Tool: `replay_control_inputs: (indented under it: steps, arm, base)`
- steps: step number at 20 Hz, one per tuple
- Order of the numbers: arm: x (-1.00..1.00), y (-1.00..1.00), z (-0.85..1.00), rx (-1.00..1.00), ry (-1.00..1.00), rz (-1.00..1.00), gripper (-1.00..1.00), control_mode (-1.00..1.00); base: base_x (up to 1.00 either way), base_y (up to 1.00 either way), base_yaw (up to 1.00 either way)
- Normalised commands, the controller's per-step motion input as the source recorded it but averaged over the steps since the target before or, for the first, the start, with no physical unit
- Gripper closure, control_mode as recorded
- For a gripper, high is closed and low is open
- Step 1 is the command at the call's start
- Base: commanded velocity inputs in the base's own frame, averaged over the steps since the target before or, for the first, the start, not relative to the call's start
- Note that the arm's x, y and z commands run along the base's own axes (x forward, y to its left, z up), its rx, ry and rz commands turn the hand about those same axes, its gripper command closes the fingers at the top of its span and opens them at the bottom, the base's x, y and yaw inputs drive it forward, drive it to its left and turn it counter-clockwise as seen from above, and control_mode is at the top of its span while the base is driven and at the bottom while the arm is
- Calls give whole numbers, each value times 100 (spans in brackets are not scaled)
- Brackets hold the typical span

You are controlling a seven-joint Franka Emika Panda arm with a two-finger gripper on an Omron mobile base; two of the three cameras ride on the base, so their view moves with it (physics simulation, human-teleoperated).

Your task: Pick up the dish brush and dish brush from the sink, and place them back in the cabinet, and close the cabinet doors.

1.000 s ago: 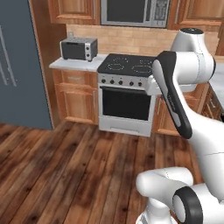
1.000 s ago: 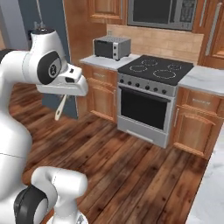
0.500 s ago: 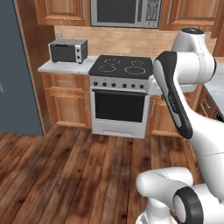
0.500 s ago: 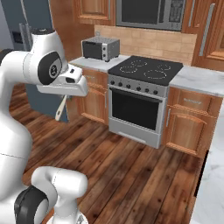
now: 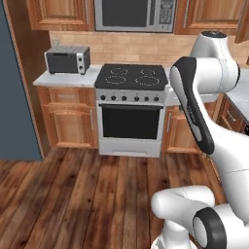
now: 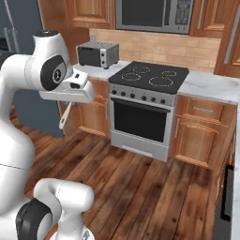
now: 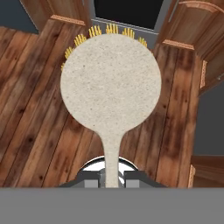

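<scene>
We are carrying a dish brush (image 7: pixel 110 85), its handle clamped between our fingers (image 7: pixel 92 179), head at twelve o'clock over the wooden floor (image 7: pixel 35 113). Next, we judge, comes finding the cabinet and sliding the brush inside.

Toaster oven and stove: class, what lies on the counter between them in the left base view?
Nothing: between the toaster oven and stove, the left base view shows only bare pale counter.

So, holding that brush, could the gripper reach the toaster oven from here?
Probably not: the gripper is shut on the dish brush, and the toaster oven sits across open floor on the far counter.
</scene>
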Motion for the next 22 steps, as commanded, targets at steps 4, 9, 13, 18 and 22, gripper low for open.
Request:
replay_control_inputs:
  steps: [4, 9, 13, 18, 22]
  arm:
    - [0, 0, 0, 0, 0, 0, 100, 100]
    - [0, 0, 0, 0, 0, 0, 100, 100]
    - [0, 0, 0, 0, 0, 0, 100, 100]
    - [0, 0, 0, 0, 0, 0, 100, 100]
    - [0, 0, 0, 0, 0, 0, 100, 100]
  base:
    - [61, 37, -23]
    - [72, 32, -25]
    - [75, 37, -27]
    - [74, 37, -28]
    - [71, 37, -27]
